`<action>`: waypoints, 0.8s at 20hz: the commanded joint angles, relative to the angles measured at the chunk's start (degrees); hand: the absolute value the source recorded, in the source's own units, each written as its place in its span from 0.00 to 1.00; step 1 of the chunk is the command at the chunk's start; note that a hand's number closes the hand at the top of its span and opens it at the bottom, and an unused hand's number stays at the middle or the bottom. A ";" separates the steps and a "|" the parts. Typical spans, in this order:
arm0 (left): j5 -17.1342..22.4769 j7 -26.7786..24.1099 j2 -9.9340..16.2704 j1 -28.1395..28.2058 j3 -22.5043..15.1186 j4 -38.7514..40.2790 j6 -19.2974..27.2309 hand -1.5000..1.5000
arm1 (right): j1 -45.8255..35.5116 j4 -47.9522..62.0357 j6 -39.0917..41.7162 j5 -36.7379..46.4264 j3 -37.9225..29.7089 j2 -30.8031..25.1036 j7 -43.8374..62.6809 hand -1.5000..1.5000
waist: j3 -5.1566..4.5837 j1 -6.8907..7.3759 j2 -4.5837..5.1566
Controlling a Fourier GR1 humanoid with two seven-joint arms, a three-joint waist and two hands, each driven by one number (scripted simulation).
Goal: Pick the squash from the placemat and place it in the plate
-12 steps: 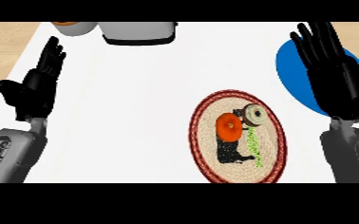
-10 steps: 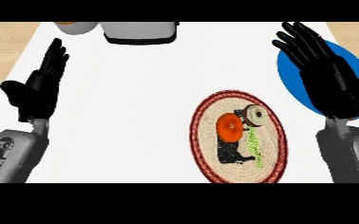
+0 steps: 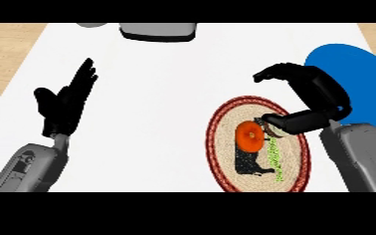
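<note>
An orange squash (image 3: 249,135) lies on a round woven placemat (image 3: 249,107) with a red rim, at the counter's right. The blue plate (image 3: 343,63) sits just beyond the mat, at the far right, partly behind my right hand (image 3: 317,90). That hand hovers over the mat's upper right part, fingers arched and together, the hand open. Its thumb (image 3: 288,122) reaches to the squash's right side; the fingers are clear of the squash. My left hand (image 3: 64,105) rests open at the left, fingers up, far from the mat.
A grey container (image 3: 158,30) and a grey bowl (image 3: 92,24) stand at the counter's back edge. The white counter (image 3: 161,109) spreads wide between my hands. Wood shows past the counter's left edge (image 3: 16,45).
My right hand has come down and left from over the blue plate to above the placemat, its fingers bending and its thumb nearing the squash. The left hand has moved a little right, towards the counter's middle.
</note>
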 commanded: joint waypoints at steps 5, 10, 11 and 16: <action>0.66 0.39 -0.50 2.83 -0.68 0.10 -2.12 0.50 | -0.21 16.47 14.89 16.87 6.11 -5.93 -26.99 0.00 | 0.07 -0.36 -0.37; 0.15 1.51 -0.98 2.93 -0.21 -0.49 -1.05 0.50 | -4.66 23.24 10.93 27.22 10.94 -9.14 -37.40 0.00 | -0.02 -0.96 -0.74; 0.26 1.34 0.50 1.91 1.08 0.26 -2.02 0.50 | -7.41 26.78 9.99 28.03 10.90 -8.95 -38.67 0.00 | -0.03 -0.78 -0.60; -0.46 1.04 -0.67 3.73 1.11 0.17 -2.28 0.50 | -11.71 33.25 4.81 33.93 15.55 -6.96 -43.03 0.00 | -0.12 -1.67 -0.90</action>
